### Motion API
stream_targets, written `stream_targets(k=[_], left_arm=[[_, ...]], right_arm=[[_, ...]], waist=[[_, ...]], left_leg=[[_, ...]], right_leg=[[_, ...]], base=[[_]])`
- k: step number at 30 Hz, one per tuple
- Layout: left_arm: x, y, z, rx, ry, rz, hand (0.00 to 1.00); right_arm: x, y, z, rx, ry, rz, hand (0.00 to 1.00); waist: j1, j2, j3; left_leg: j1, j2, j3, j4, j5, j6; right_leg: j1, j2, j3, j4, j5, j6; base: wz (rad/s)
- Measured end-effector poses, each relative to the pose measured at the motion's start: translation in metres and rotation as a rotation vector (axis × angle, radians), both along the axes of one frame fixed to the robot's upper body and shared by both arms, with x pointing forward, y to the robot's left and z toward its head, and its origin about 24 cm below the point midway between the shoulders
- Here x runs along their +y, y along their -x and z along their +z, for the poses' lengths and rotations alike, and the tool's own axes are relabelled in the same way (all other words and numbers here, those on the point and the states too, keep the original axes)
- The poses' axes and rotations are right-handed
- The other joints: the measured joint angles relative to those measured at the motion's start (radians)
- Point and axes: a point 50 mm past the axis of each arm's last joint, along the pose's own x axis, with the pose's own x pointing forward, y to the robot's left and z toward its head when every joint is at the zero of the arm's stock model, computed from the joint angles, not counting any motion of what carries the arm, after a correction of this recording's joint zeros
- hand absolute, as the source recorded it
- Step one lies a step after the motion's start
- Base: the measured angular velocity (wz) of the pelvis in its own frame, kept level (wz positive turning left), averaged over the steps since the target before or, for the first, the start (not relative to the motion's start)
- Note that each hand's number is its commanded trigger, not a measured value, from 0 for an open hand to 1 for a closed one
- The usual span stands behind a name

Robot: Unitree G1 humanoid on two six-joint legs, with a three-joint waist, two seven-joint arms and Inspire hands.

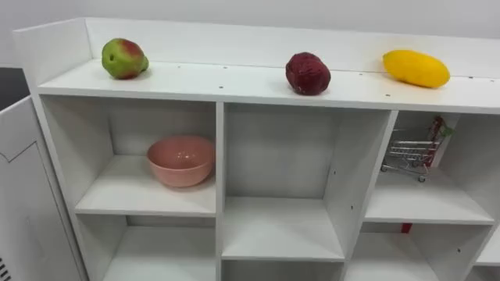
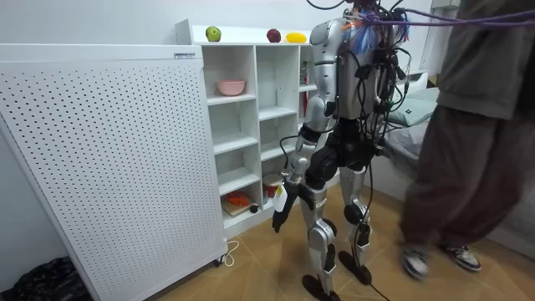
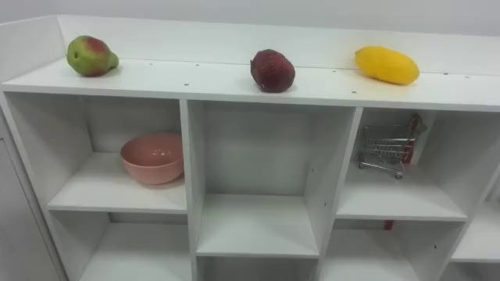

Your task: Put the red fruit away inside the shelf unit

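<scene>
Facing the white closet [image 1: 219,80], my left hand [image 2: 280,207] hanging low by my thigh — fingers slack, empty, on top a green-red fruit [image 1: 123,58], dark red fruit [image 1: 308,73], yellow fruit [image 1: 416,68], pink bowl [image 1: 180,160] beneath.

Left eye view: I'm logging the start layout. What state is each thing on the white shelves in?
Green-and-red fruit, on top board, left.
Dark red round fruit, on top board, middle.
Yellow oblong fruit, on top board, right.
Pink bowl, upright, looks empty, upper left compartment.
Small wire shopping cart, upright, upper right compartment.
</scene>
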Motion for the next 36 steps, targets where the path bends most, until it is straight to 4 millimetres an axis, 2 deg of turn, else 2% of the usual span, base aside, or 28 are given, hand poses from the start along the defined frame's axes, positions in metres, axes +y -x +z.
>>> stream_targets(k=[12, 14, 16, 20, 22, 23, 26, 28, 29, 31, 36], left_arm=[[-0.001, -0.005, 0.000, -0.036, -0.004, -0.001, 0.00], [-0.001, -0.004, 0.000, -0.041, -0.008, 0.008, 0.00], [0.000, -0.005, 0.001, -0.059, -0.020, 0.009, 0.00], [0.000, -0.006, 0.001, -0.090, -0.034, 0.004, 0.00], [0.001, -0.009, 0.002, -0.117, -0.050, 0.001, 0.00], [0.002, -0.010, 0.003, -0.127, -0.053, 0.002, 0.00], [0.006, -0.016, 0.005, -0.188, -0.069, 0.032, 0.00], [0.008, -0.017, 0.006, -0.211, -0.083, 0.040, 0.00], [0.008, -0.017, 0.007, -0.212, -0.088, 0.040, 0.00], [0.010, -0.015, 0.007, -0.214, -0.101, 0.039, 0.00], [0.012, -0.007, 0.008, -0.209, -0.105, 0.044, 0.00]], right_arm=[[0.000, -0.001, 0.000, -0.005, 0.050, -0.018, 0.00], [-0.001, -0.002, 0.000, -0.006, 0.068, -0.027, 0.00], [-0.003, -0.003, 0.001, -0.011, 0.093, -0.054, 0.00], [-0.013, -0.015, 0.006, -0.069, 0.158, -0.172, 0.00], [-0.021, -0.035, 0.014, -0.169, 0.203, -0.283, 0.00], [-0.023, -0.039, 0.017, -0.191, 0.213, -0.310, 0.00], [-0.034, -0.069, 0.034, -0.330, 0.274, -0.388, 0.00], [-0.041, -0.098, 0.056, -0.479, 0.327, -0.416, 0.00], [-0.042, -0.106, 0.063, -0.521, 0.338, -0.418, 0.00], [-0.046, -0.130, 0.091, -0.682, 0.369, -0.418, 0.00], [-0.061, -0.165, 0.145, -0.937, 0.482, -0.416, 0.00]], waist=[[-0.002, -0.001, 0.0007], [-0.002, 0.000, 0.0008], [-0.001, 0.002, 0.0014], [-0.004, 0.005, 0.0024], [-0.011, 0.007, 0.0076], [-0.012, 0.006, 0.0071], [-0.025, 0.002, 0.0059], [-0.028, 0.004, 0.0064], [-0.028, 0.005, 0.0061], [-0.033, 0.001, 0.0041], [-0.030, -0.001, 0.0003]], left_leg=[[0.001, 0.000, 0.005, 0.004, 0.000, 0.000], [0.002, 0.001, 0.004, 0.004, 0.000, 0.000], [0.003, 0.001, 0.003, 0.004, 0.000, 0.000], [0.009, -0.001, 0.003, 0.004, 0.000, 0.000], [0.019, -0.002, 0.006, 0.003, 0.000, 0.000], [0.021, -0.002, 0.007, 0.002, 0.000, 0.000], [0.026, -0.002, 0.014, 0.001, 0.000, 0.000], [0.030, -0.001, 0.026, -0.001, 0.000, 0.000], [0.031, -0.001, 0.029, -0.001, 0.000, 0.000], [0.029, -0.001, 0.027, -0.002, 0.000, 0.000], [0.026, -0.002, 0.028, -0.002, 0.000, 0.000]], right_leg=[[0.002, 0.000, 0.003, 0.000, 0.000, 0.000], [0.002, 0.001, 0.021, 0.000, 0.000, 0.000], [0.002, 0.002, 0.045, 0.001, 0.000, 0.000], [0.007, 0.002, 0.045, 0.003, 0.000, 0.000], [0.014, 0.002, 0.050, 0.002, 0.000, 0.000], [0.016, 0.002, 0.051, 0.002, 0.000, 0.000], [0.017, 0.002, 0.053, 0.002, 0.000, 0.000], [0.015, 0.003, 0.060, 0.003, 0.000, 0.000], [0.014, 0.003, 0.062, 0.003, 0.000, 0.000], [0.011, 0.003, 0.059, 0.003, 0.000, 0.000], [0.001, 0.002, 0.062, 0.004, 0.000, 0.000]], base=[[0.00], [0.00], [-0.03], [-0.01], [-0.05], [0.00], [-0.06], [-0.15], [-0.09], [-0.02], [-0.01]])
